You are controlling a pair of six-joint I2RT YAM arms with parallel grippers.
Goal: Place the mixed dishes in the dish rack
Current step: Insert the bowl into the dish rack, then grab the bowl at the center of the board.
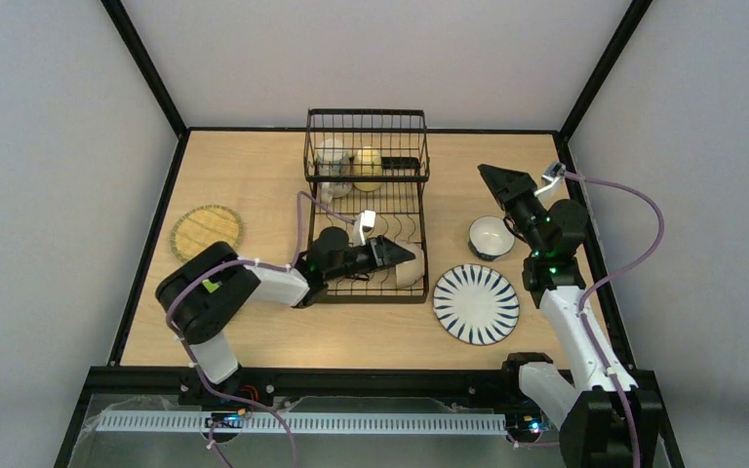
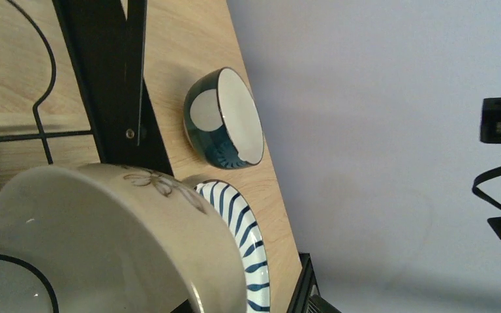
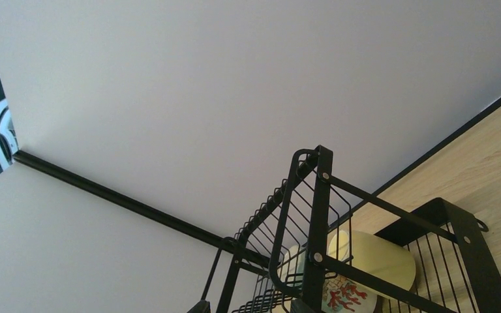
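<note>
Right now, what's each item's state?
white bowl: tipped, inside rack
left gripper: open at white bowl
right gripper: raised, jaws unclear
blue-white bowl: upright on table
striped plate: flat on table
woven plate: flat on table
beige mug: in rack's lower tier
yellow mug: in rack's lower tier

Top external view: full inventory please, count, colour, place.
dish rack: one, black wire, table centre
beige mug: one, beige, rack's lower tier
yellow mug: one, yellow, same tier
white bowl: one, cream-white, at rack's near right corner
blue-white bowl: one, dark blue outside, table right of rack
striped plate: one, white with dark stripes, table near right
woven plate: one, yellow, table left of rack
left pincer: one, black, open at the white bowl
right pincer: one, black, raised at right, apparently empty
</note>
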